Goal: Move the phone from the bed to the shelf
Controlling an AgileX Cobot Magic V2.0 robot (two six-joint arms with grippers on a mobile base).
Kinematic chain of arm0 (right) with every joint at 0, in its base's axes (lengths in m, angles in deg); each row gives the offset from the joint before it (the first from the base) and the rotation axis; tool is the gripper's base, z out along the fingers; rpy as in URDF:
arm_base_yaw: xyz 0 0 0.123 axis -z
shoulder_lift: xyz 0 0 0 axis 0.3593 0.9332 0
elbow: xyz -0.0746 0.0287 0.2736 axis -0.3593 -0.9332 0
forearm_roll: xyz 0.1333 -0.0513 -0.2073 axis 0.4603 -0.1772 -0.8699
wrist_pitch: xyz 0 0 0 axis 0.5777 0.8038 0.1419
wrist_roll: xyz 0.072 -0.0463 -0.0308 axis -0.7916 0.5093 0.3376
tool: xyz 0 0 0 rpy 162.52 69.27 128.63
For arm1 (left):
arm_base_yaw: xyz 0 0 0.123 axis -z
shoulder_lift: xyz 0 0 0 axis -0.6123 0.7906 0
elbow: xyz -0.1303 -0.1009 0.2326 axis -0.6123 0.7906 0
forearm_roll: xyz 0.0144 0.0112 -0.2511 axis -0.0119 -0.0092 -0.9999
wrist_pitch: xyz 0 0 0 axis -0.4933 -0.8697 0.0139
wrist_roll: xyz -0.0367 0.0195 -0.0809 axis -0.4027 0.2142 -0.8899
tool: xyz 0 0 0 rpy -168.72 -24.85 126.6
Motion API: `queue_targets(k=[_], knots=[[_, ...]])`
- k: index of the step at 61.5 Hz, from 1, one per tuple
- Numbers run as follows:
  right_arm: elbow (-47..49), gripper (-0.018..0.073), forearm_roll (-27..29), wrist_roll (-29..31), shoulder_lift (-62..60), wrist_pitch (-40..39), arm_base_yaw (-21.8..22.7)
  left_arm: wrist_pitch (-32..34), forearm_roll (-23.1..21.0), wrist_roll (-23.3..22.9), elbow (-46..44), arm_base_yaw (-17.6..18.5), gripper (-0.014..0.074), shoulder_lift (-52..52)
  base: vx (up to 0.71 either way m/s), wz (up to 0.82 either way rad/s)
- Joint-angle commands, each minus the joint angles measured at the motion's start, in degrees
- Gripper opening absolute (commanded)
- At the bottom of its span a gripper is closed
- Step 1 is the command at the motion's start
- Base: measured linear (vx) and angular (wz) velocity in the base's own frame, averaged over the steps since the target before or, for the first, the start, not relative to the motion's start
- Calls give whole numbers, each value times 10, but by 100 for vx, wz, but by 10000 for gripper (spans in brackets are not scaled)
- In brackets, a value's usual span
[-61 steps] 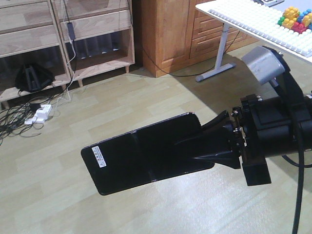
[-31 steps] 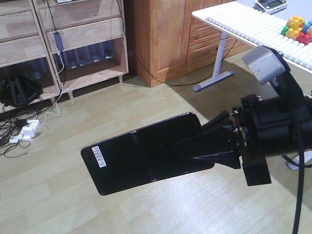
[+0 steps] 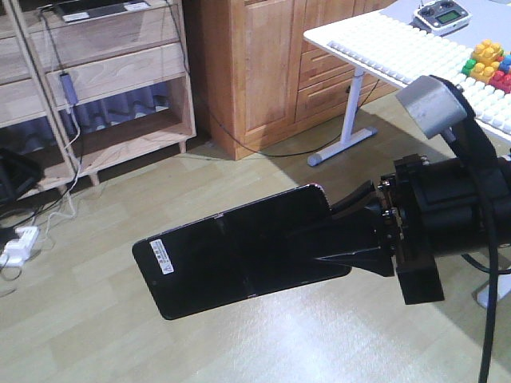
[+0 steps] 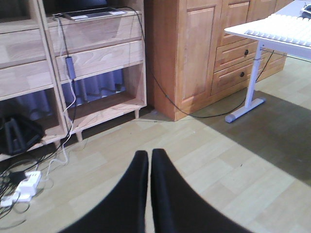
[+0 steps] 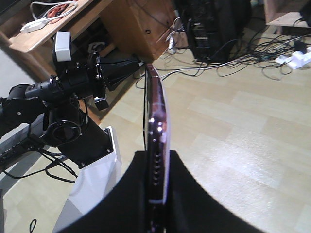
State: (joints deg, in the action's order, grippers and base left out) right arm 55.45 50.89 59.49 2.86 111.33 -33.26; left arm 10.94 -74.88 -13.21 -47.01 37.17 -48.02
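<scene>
The phone [image 3: 239,254], a glossy black slab with a white barcode sticker, hangs on edge above the floor. My right gripper [image 3: 331,239] is shut on its right end. In the right wrist view the phone [image 5: 156,121] shows edge-on, with its pinkish rim clamped between the right gripper [image 5: 156,162] fingers. My left gripper [image 4: 146,156] is shut with nothing in it, pointing at the floor before the shelf [image 4: 97,36]. The light-wood shelf [image 3: 120,68] stands at the upper left in the front view. The bed is out of view.
An orange-brown cabinet [image 3: 263,64] stands right of the shelf. A white table [image 3: 399,44] with coloured blocks [image 3: 491,60] and a controller [image 3: 441,14] is at the upper right, on a grey leg [image 3: 345,120]. Cables and a power strip [image 3: 17,243] lie on the floor at the left.
The shelf, cabinet and power strip have slid left and down in the front view. The phone stays fixed in the right gripper's hold.
</scene>
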Motion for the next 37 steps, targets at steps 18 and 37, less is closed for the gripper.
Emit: queue_targets(k=[18,37], knots=[[14,-1,53,2,-15,42,0,42,-4,-2,1,2,1,-3,33,-10],[14,-1,53,2,-15,42,0,42,-4,-2,1,2,1,-3,33,-8]])
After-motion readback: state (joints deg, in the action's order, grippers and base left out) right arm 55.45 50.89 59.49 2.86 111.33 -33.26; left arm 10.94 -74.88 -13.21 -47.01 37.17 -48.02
